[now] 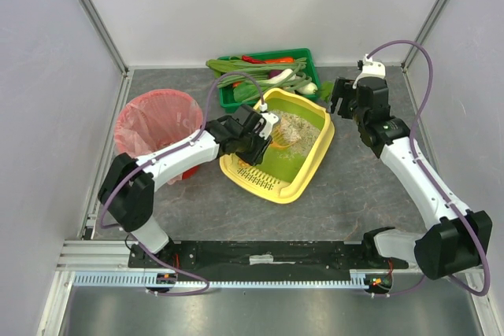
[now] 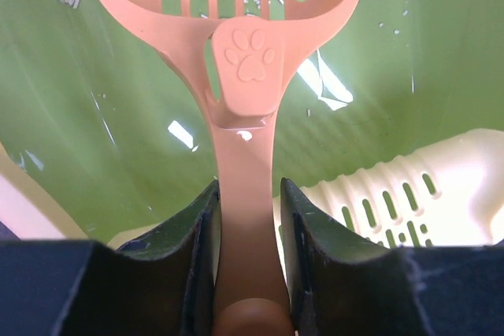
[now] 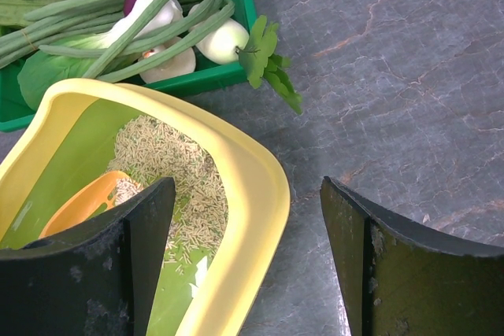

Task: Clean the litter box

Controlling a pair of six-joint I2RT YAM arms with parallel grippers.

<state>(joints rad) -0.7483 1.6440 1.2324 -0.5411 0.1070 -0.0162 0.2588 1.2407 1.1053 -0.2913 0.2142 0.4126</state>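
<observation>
The litter box [image 1: 318, 159], with a yellow rim and lime-green inside, lies mid-table with pale litter [image 1: 295, 126] heaped at its far end and a slotted ledge [image 1: 256, 172] at its near end. My left gripper [image 1: 264, 133] is shut on the handle of an orange scoop [image 2: 250, 53], whose slotted head lies over the green floor [image 2: 417, 53]; a heap of litter lies on it. The scoop [image 3: 83, 202] also shows in the right wrist view, next to the litter [image 3: 169, 155]. My right gripper [image 1: 340, 98] is open and empty, hanging high over the table just right of the box.
A dark green crate of vegetables [image 1: 303, 59] stands just behind the litter box, and a leafy sprig [image 3: 268, 60] lies on the table beside it. A red bin with a pink bag [image 1: 157, 120] stands to the left. Grey walls close in the table on three sides.
</observation>
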